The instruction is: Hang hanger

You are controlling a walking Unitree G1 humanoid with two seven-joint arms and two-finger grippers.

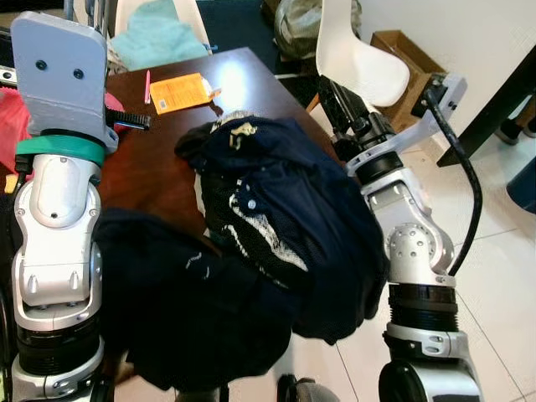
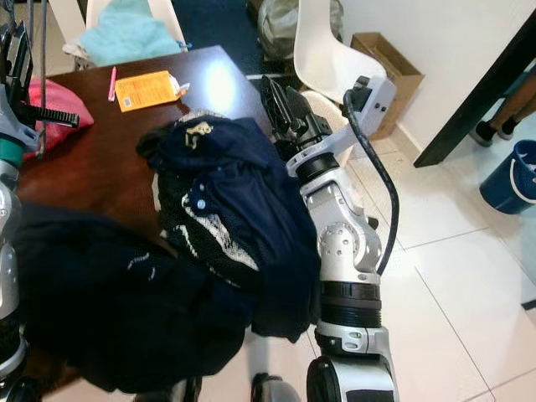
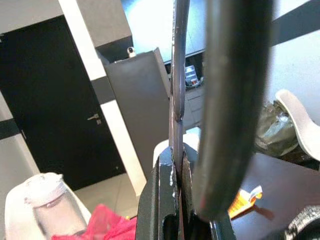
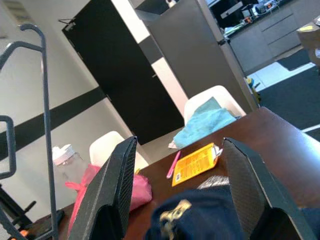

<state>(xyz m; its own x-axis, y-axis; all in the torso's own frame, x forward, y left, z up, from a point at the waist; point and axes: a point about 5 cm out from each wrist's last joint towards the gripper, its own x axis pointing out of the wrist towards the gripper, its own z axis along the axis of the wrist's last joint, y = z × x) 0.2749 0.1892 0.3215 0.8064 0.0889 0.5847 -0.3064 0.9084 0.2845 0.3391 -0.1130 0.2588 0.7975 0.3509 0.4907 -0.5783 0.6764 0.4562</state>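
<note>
A thin grey wire hanger (image 4: 44,100) stands upright on the left, and my left gripper (image 3: 177,175) is shut on its wire (image 3: 178,75). That arm (image 1: 59,193) is raised at the table's left side. A dark navy garment (image 1: 276,209) with a mesh lining lies bunched on the brown table (image 1: 151,167) and spills over the near edge between my arms. My right gripper (image 4: 180,145) stands open at the garment's far right edge, pointing across the table, with nothing between its fingers (image 4: 112,190).
On the table's far part lie an orange packet (image 1: 180,92), a pink pen (image 1: 147,86) and a pink bag (image 2: 59,100). A white chair (image 1: 356,54) and a cardboard box (image 1: 402,50) stand to the right. A blue bucket (image 2: 511,176) sits on the tiled floor.
</note>
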